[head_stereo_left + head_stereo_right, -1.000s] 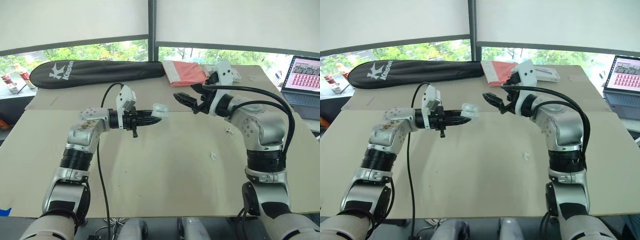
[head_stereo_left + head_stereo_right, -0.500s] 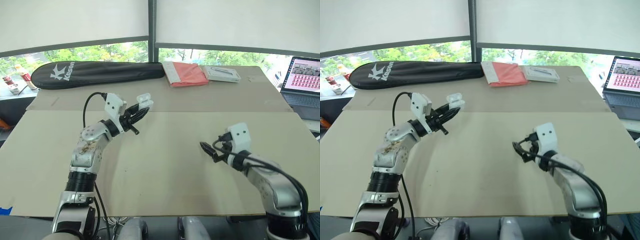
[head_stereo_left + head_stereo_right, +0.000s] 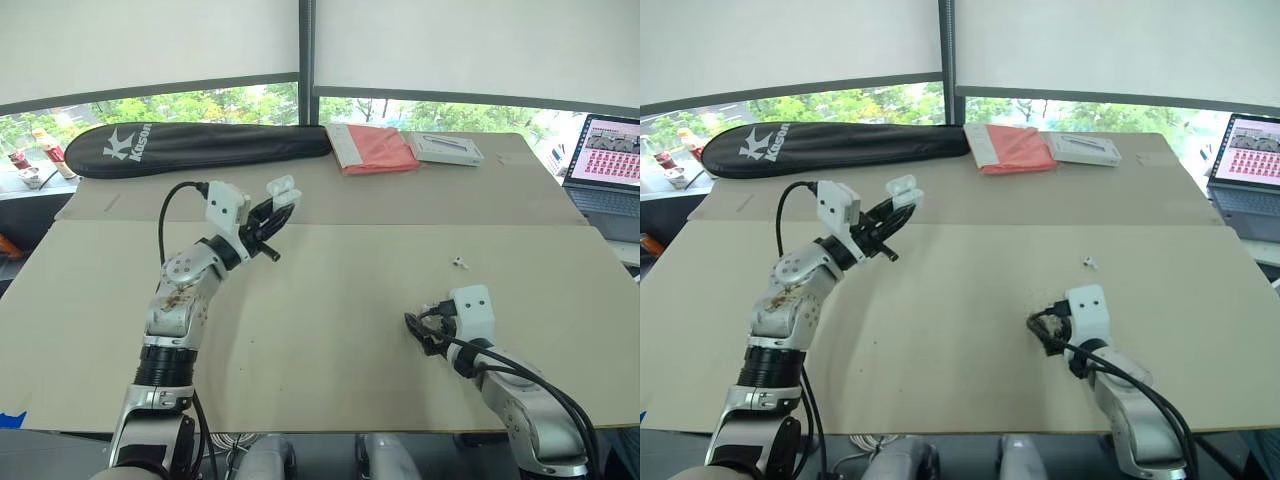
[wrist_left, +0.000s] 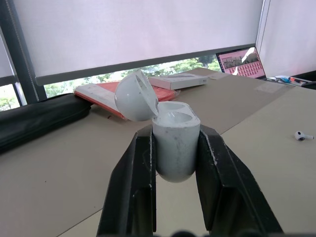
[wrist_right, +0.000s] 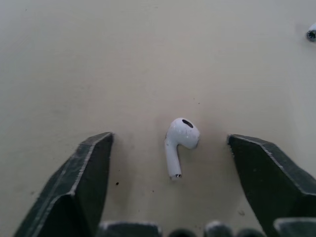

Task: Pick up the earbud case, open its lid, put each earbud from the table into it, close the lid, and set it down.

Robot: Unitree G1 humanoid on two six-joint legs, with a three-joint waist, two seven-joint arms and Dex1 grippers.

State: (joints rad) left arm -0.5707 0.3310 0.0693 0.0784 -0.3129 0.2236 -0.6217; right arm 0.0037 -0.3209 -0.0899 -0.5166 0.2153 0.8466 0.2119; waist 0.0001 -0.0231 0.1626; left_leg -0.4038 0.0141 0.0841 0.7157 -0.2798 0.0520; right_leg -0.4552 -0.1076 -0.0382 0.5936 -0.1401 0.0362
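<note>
White earbud point(image 5: 180, 135) lies within the wide-open right end effector point(image 5: 169, 138); left end effector point(image 4: 175, 132) clamps the earbud case point(image 4: 175, 153)

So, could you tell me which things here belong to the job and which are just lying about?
Job: earbud case, lid open, in left gripper; earbud between the open right gripper; second earbud on the table.
Lying about: black racket bag; red folder; white box; laptop.
</note>
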